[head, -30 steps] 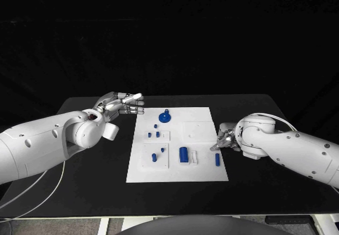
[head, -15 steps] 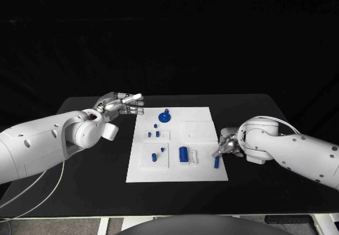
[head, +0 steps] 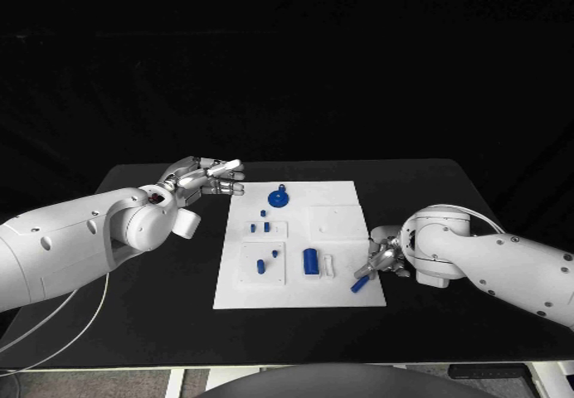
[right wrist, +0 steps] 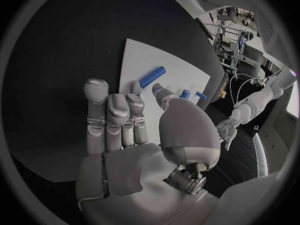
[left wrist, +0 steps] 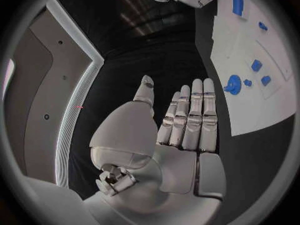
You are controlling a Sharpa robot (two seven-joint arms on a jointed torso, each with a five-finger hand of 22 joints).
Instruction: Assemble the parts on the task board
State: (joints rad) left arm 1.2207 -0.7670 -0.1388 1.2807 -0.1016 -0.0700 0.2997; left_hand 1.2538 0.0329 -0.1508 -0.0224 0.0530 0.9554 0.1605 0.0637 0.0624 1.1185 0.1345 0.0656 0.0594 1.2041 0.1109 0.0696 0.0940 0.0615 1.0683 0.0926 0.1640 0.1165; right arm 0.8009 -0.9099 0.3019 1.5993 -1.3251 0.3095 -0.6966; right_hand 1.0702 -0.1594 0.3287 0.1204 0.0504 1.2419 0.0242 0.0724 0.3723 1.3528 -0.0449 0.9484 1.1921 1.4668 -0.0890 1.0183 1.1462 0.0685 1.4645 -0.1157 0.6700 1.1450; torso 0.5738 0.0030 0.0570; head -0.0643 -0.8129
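Your right hand (head: 385, 259), fingers narrow, nudges the blue pin (head: 360, 283) at the task board's (head: 341, 195) five o'clock; pinch it next.

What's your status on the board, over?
Left hand open, hovering off the task board. Right hand fingers touching the blue rod, not gripping. Rod lies tilted at board's near right corner. Nothing in the way.

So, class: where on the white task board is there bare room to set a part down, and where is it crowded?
The task board is bare along its far right corner, beyond the round blue part, and along its near edge below the blue cylinder. It is crowded in the left middle, around the small blue pegs, and at the near right edge, where the right hand touches a blue rod.
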